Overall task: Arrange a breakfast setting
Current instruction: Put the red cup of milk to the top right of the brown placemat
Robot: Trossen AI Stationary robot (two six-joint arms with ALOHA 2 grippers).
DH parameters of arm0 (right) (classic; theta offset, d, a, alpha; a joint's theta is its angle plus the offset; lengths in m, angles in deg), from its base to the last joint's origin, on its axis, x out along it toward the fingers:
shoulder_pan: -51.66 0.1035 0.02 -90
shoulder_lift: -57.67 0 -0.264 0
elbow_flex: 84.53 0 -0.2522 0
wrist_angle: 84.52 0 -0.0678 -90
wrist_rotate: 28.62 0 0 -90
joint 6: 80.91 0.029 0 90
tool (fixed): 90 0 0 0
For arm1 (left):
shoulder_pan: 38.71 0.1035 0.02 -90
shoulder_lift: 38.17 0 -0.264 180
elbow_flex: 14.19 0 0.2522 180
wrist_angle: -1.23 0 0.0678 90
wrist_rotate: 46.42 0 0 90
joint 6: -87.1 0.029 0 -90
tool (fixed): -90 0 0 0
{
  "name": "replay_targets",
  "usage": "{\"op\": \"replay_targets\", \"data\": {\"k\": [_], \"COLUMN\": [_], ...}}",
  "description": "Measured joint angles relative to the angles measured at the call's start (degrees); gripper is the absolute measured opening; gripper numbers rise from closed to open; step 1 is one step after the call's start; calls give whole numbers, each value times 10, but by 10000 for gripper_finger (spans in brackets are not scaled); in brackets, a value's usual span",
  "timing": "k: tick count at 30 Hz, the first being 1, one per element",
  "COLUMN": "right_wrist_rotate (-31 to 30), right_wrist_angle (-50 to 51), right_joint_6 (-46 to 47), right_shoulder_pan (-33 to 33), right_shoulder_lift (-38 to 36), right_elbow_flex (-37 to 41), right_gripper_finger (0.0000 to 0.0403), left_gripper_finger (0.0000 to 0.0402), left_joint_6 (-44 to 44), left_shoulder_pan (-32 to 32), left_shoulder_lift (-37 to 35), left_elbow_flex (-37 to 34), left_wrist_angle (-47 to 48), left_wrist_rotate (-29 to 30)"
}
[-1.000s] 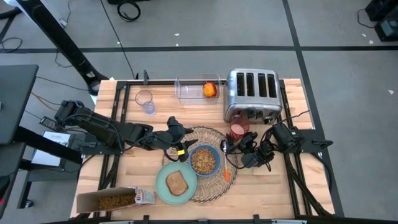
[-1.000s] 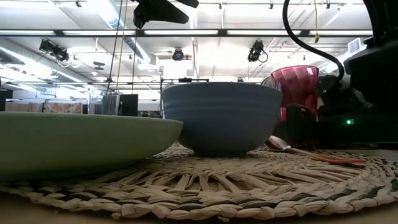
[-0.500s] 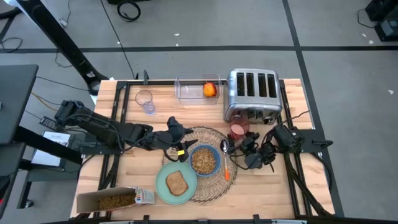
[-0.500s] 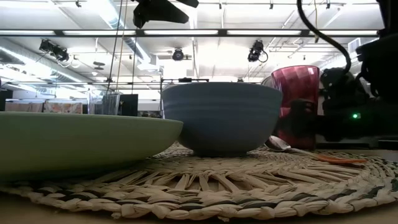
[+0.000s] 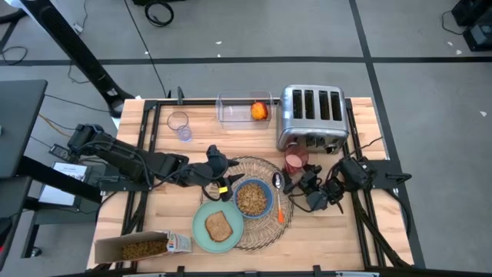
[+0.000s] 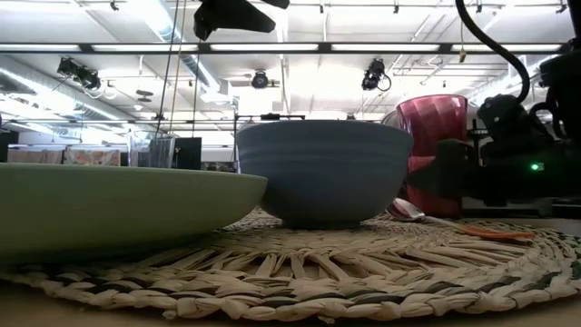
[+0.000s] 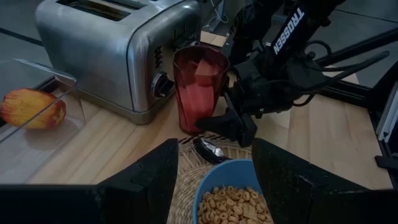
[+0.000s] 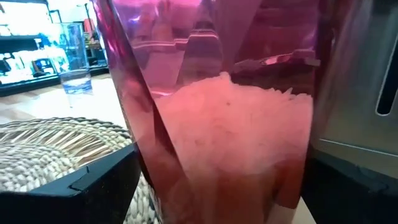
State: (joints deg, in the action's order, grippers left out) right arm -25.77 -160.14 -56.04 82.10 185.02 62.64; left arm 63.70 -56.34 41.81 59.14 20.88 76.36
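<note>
The dark red cup point(image 5: 295, 161) stands upright on the counter point(image 5: 369, 231), just beside the wicker placemat point(image 5: 261, 231) and in front of the toaster point(image 5: 310, 117). The right tool point(image 5: 301, 183) sits low next to the cup with its fingers spread wide, holding nothing. The left tool point(image 5: 219, 165) hangs over the placemat's far edge near the blue bowl point(image 5: 252, 198), fingers apart and empty.

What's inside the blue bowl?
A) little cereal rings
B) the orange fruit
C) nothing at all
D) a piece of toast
A: the left wrist view looks down into the bowl and shows it full of small round cereal rings, and the high view shows the same tan filling.
</note>
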Motion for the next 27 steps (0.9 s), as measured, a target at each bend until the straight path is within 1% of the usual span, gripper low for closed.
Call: {"op": "replay_targets", "data": {"k": [7, 13, 19, 27], "right_wrist_rotate": [2, 40, 38, 35], "right_wrist_angle": [0, 0, 1, 0], "right_joint_6": [7, 6, 6, -10], "right_shoulder_pan": [8, -19, -12, -5], "right_shoulder_lift": [0, 0, -2, -62], "right_elbow_flex": [0, 0, 2, 38], "right_gripper_finger": [398, 398, 398, 398], "left_gripper_finger": [211, 211, 211, 211], "left_joint_6": [-3, -10, -12, -14], "left_shoulder_pan": [-3, -3, -6, -6], "left_shoulder_lift": [0, 0, 0, 0], "left_elbow_flex": [0, 0, 0, 0], "left_wrist_angle": [0, 0, 1, 4], "left_wrist_rotate": [0, 0, 0, 0]}}
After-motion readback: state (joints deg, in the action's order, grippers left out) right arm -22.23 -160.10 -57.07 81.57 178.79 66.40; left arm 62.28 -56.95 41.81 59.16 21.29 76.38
